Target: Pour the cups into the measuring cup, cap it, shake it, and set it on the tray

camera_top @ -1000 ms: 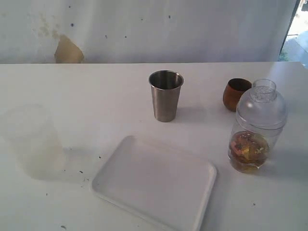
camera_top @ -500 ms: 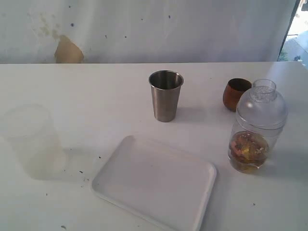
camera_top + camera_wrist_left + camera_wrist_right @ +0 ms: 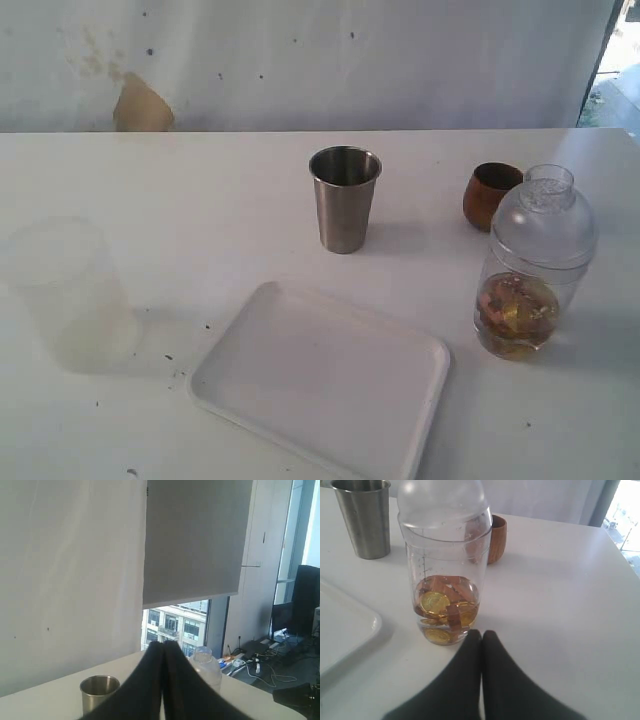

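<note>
Coins (image 3: 435,601) of gold colour and brown bits lie in the tall clear plastic measuring cup (image 3: 528,290). It stands capped by a clear dome lid (image 3: 545,215) on the white tabletop (image 3: 200,200), to the right of the flat white rectangular tray (image 3: 320,385). The small brown wooden cup (image 3: 490,195) sits behind it, the tapered steel tumbler (image 3: 345,200) behind the tray, and the frosted plastic cup (image 3: 70,295) far left. The left gripper (image 3: 163,645) and the right gripper (image 3: 481,634) are clenched on nothing.

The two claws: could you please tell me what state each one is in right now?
Left claw: closed, holding nothing.
Right claw: closed, holding nothing, pointed at the measuring cup.
</note>
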Available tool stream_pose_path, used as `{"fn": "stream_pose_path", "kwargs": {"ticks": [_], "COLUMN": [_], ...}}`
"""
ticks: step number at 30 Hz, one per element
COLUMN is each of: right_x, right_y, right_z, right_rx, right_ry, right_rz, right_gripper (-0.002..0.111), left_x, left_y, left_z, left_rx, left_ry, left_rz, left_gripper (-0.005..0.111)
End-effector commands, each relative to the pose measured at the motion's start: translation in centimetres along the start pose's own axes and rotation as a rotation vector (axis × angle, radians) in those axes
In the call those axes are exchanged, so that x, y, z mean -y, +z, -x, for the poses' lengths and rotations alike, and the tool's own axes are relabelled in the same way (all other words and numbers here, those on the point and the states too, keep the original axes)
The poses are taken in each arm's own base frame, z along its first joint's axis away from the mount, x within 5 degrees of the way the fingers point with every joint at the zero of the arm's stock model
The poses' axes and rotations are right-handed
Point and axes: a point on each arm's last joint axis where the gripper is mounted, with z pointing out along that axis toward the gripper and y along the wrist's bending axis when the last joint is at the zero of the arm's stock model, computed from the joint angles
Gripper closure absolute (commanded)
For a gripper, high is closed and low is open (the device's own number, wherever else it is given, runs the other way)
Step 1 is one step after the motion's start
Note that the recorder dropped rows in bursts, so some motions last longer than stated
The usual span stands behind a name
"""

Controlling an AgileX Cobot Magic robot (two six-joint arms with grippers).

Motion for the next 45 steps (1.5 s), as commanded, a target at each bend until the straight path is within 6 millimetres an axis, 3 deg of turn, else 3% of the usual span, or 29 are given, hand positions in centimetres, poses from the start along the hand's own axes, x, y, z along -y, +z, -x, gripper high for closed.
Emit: {"fn": "stream_pose_path", "kwargs": {"ticks": [1,6,10,15,21,23,28,33,39,45], "right_x": [0.0,0.0,0.0,0.0,0.0,0.0,0.0,0.0,0.0,0.0], "right_y": [0.1,0.1,0.1,0.1,0.1,0.1,0.1,0.1,0.1,0.1], "right_z": [-0.1,-0.1,-0.1,-0.1,-0.1,-0.1,-0.1,-0.1,-0.1,-0.1], "right_rx": [0.002,0.002,0.002,0.002,0.002,0.002,0.002,0.002,0.002,0.002], "right_ry": [-0.001,-0.001,-0.001,-0.001,-0.001,-0.001,-0.001,-0.001,-0.001,-0.001], "right_rz": [0.002,0.002,0.002,0.002,0.002,0.002,0.002,0.002,0.002,0.002], "right_gripper": [0.108,0.108,0.108,0.108,0.108,0.108,0.108,0.108,0.108,0.108], "left_x": [0.2,1.0,0.7,-0.9,-3.0,-3.3,-4.1,-4.2,-4.3,-4.3], "left_y": [-0.5,-1.0,-0.8,-0.6,-2.1,-2.6,-3.1,-3.6,-3.6,-3.6], "left_z": [-0.6,-0.9,-1.4,-4.5,-9.6,-9.9,-12.0,-13.8,-13.8,-13.7], "left_rx": [-0.052,-0.063,0.056,0.190,0.220,0.228,0.012,-0.261,-0.309,-0.289], "left_ry": [0.030,0.160,0.141,0.115,0.052,0.034,-0.017,0.063,0.159,0.142], "left_rz": [-0.022,-0.074,0.065,0.313,0.630,0.715,0.871,0.898,0.886,0.889], "left_gripper": [0.107,0.107,0.107,0.107,0.107,0.107,0.107,0.107,0.107,0.107]}}
